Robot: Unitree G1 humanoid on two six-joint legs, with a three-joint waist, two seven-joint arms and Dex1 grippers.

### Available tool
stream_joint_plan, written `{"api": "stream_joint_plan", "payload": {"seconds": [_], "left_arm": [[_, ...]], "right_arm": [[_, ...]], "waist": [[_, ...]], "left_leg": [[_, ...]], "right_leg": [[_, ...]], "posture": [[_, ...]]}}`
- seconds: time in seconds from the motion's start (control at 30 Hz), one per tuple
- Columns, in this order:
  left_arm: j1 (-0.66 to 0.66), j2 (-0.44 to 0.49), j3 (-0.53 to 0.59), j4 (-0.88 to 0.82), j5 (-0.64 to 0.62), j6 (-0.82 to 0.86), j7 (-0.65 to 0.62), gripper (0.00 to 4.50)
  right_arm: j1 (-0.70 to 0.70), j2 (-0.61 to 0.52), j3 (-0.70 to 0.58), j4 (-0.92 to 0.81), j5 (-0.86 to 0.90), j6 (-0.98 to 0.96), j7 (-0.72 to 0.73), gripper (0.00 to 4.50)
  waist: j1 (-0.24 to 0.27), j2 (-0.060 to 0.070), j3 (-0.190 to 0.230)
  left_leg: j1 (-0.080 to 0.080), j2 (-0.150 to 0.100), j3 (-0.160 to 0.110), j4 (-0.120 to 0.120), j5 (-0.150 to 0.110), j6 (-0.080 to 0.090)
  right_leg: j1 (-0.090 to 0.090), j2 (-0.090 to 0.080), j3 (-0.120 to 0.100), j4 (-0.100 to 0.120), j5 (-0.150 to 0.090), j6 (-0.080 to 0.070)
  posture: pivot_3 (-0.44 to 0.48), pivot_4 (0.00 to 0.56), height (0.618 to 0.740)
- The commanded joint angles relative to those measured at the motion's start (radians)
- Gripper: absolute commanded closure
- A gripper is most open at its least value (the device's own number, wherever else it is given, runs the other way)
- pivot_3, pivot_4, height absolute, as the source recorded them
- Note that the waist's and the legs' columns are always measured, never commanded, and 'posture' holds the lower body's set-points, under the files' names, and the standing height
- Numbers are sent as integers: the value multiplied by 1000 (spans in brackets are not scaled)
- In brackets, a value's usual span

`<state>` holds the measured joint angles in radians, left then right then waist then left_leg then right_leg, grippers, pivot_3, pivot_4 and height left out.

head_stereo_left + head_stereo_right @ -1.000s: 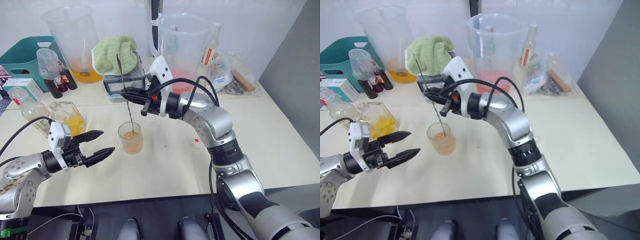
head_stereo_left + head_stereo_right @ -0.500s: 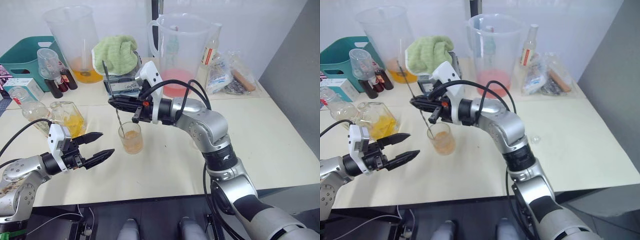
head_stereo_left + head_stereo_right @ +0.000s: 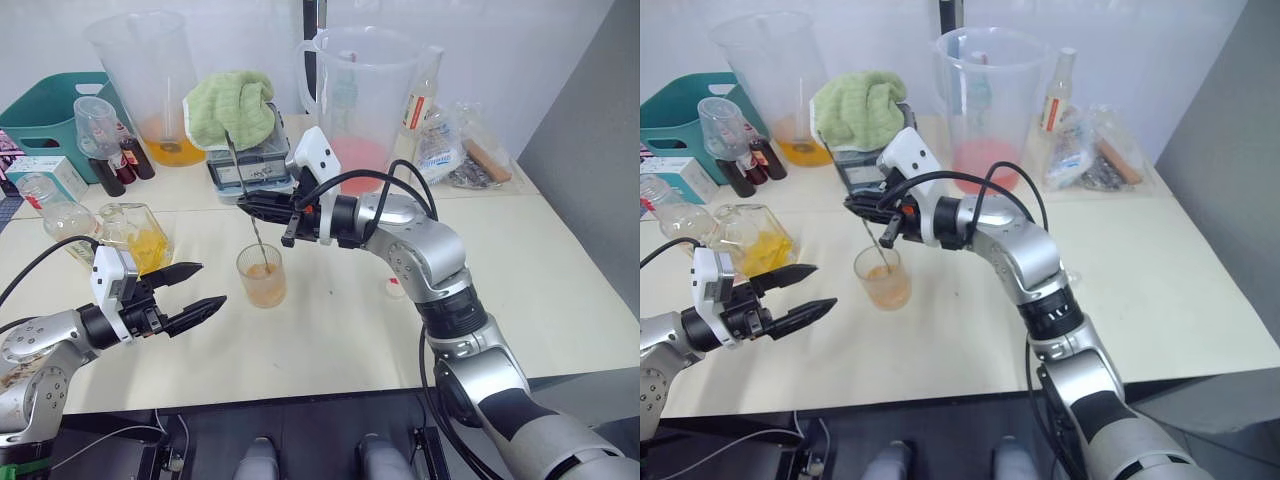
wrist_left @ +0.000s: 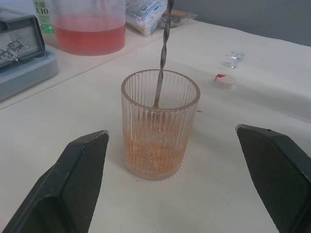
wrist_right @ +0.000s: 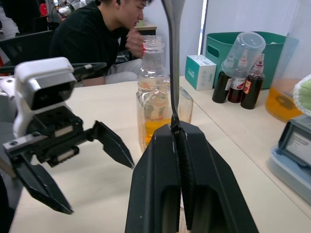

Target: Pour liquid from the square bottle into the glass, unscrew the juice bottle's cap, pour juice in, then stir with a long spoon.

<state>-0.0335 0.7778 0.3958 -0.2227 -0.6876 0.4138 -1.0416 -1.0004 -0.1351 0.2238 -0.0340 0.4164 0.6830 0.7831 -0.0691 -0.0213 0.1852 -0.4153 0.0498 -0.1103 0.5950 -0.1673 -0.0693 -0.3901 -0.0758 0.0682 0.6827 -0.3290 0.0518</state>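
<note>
At the middle of the cream table [image 3: 330, 330] stands the small ribbed clear glass [image 3: 262, 275], about a third full of pinkish-orange liquid, and the thin twisted silver long spoon [image 4: 163, 48] dips into it, leaning, its handle rising above the rim. The right gripper [image 3: 248, 205] hovers just above the glass, black fingers pressed together on the spoon's shaft. The left gripper [image 3: 195, 287] waits beside the glass, jaws spread wide and holding nothing. Off to the robot's left sits the squat angular clear square bottle [image 3: 140, 236] with yellow-orange liquid. The small white cap with red marking [image 4: 225, 80] lies on the table to the right of the glass
</note>
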Motion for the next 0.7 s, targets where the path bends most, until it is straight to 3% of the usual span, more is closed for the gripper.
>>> {"api": "stream_joint_plan", "payload": {"seconds": [0.03, 0.43, 0.57, 0.7], "left_arm": [[-8, 13, 20, -16, -8, -11, -6, 49], [0, 11, 23, -21, -7, -11, -2, 49], [1, 9, 23, -16, -7, -14, -5, 49], [1, 7, 23, -10, -7, -18, -11, 49]], "right_arm": [[-14, 30, -27, -58, 46, 27, -15, 4500], [-16, 46, -52, 77, -39, -117, -78, 4500], [-28, 28, -112, 4, 57, -3, -69, 4500], [-61, 48, -211, -19, 163, 141, -148, 4500]], "waist": [[0, 0, 0], [3, 0, 0], [1, 0, 0], [0, 0, 0]], "left_leg": [[0, 0, 0, 0, 0, 0], [0, 0, 0, 0, 0, 0], [0, 0, 0, 0, 0, 0], [0, 0, 0, 0, 0, 0]], "right_leg": [[0, 0, 0, 0, 0, 0], [0, 0, 0, 0, 0, 0], [0, 0, 0, 0, 0, 0], [0, 0, 0, 0, 0, 0]], "posture": [[0, 150, 740], [0, 150, 740], [0, 150, 740], [0, 150, 740]]}}
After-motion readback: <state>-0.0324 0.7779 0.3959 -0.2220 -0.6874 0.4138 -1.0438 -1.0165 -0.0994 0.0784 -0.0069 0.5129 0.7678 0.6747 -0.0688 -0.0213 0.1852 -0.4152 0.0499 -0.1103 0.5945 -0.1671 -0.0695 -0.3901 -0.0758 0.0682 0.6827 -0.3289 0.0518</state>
